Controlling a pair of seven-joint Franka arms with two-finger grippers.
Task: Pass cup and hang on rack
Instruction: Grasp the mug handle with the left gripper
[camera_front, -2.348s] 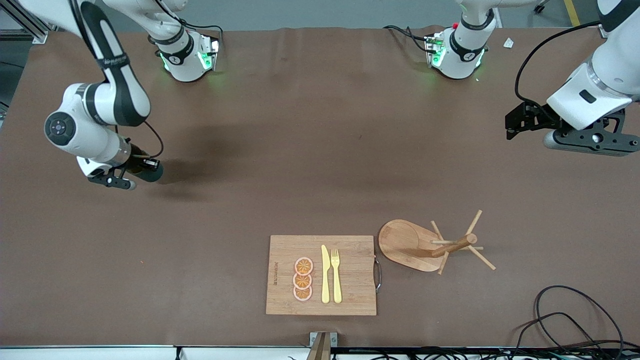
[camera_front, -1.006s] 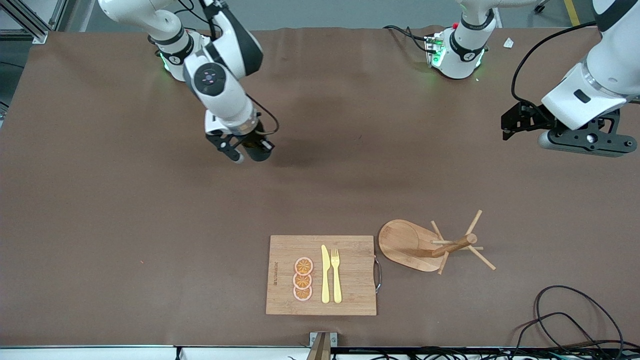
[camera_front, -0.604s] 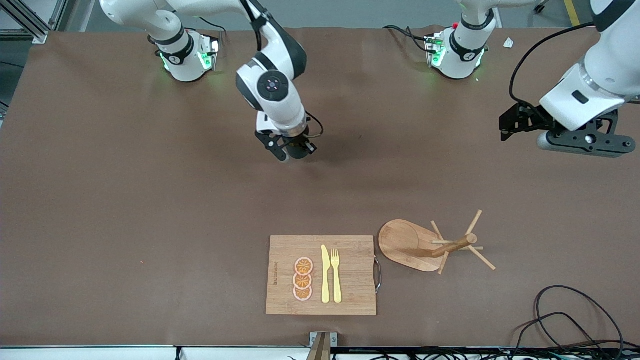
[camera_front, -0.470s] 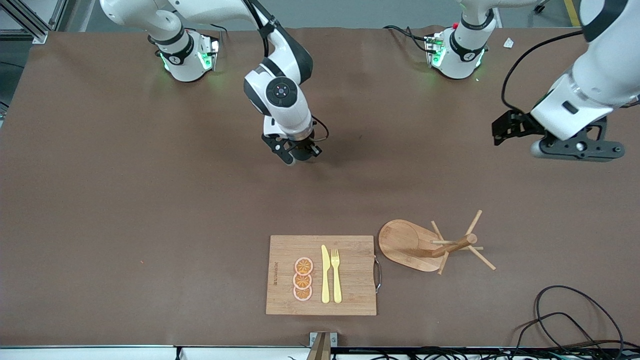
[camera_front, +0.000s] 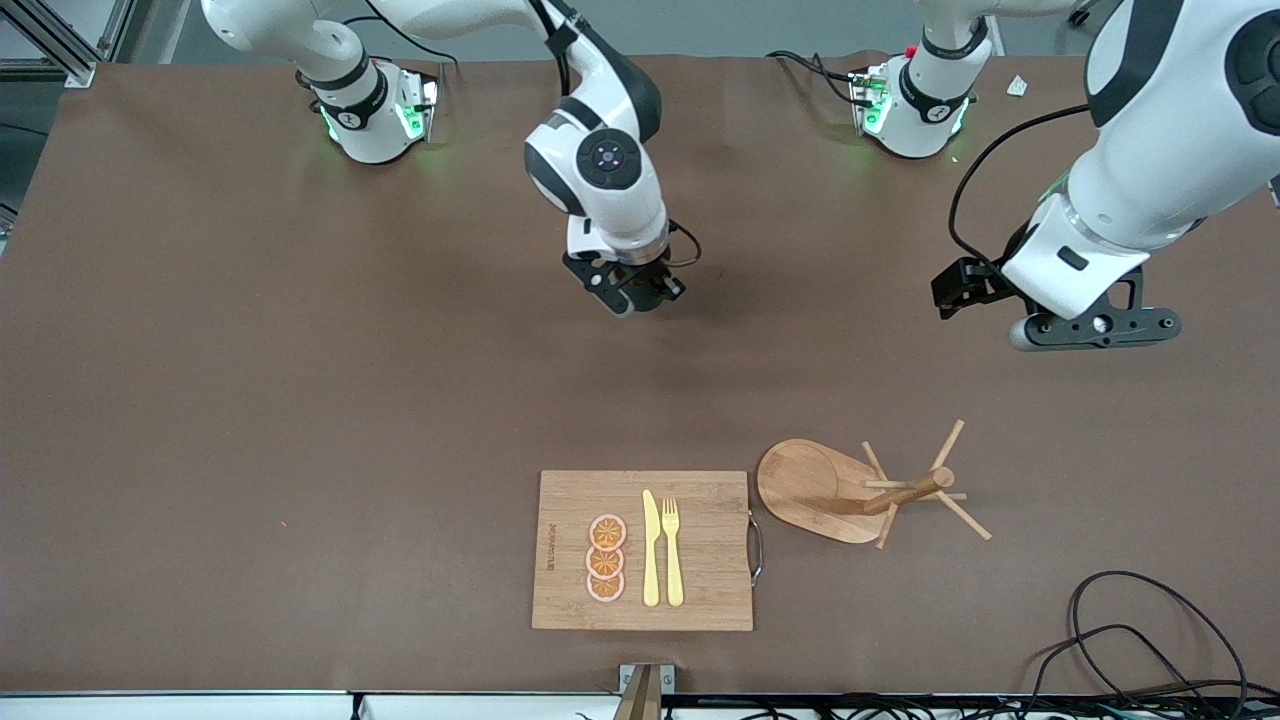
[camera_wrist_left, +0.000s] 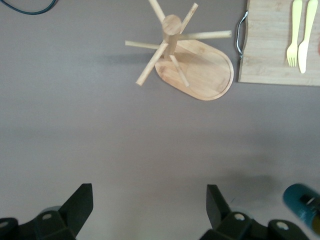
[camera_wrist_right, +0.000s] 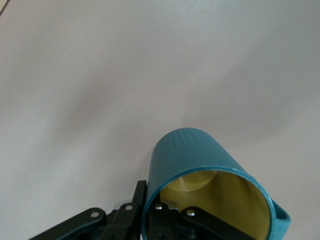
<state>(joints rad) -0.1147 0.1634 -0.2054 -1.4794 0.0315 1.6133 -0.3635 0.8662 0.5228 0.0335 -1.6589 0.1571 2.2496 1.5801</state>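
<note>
The teal cup (camera_wrist_right: 195, 155), yellow inside, hangs tilted in the air over the middle of the table. My right gripper (camera_wrist_right: 150, 202) is shut on its rim wall, one finger inside and one outside. From the front it shows as a dark shape (camera_front: 657, 288) under the right gripper (camera_front: 632, 292). My left gripper (camera_front: 1095, 327) hovers open over bare table toward the left arm's end, with nothing between its fingers (camera_wrist_left: 80, 205). Its wrist view catches the cup (camera_wrist_left: 302, 199) off at the edge. The wooden rack (camera_front: 905, 490) stands on its oval base (camera_front: 810, 485) nearer the front camera, pegs bare (camera_wrist_left: 172, 30).
A bamboo cutting board (camera_front: 700, 590) lies beside the rack near the table's front edge, carrying a yellow knife (camera_front: 651, 550), a fork (camera_front: 672, 550) and orange slices (camera_front: 606, 558). Black cables (camera_front: 1150, 640) coil at the corner by the left arm's end.
The right arm has carried the cup from its own end of the table to the middle. The left arm has swung lower and toward the middle, still open.
</note>
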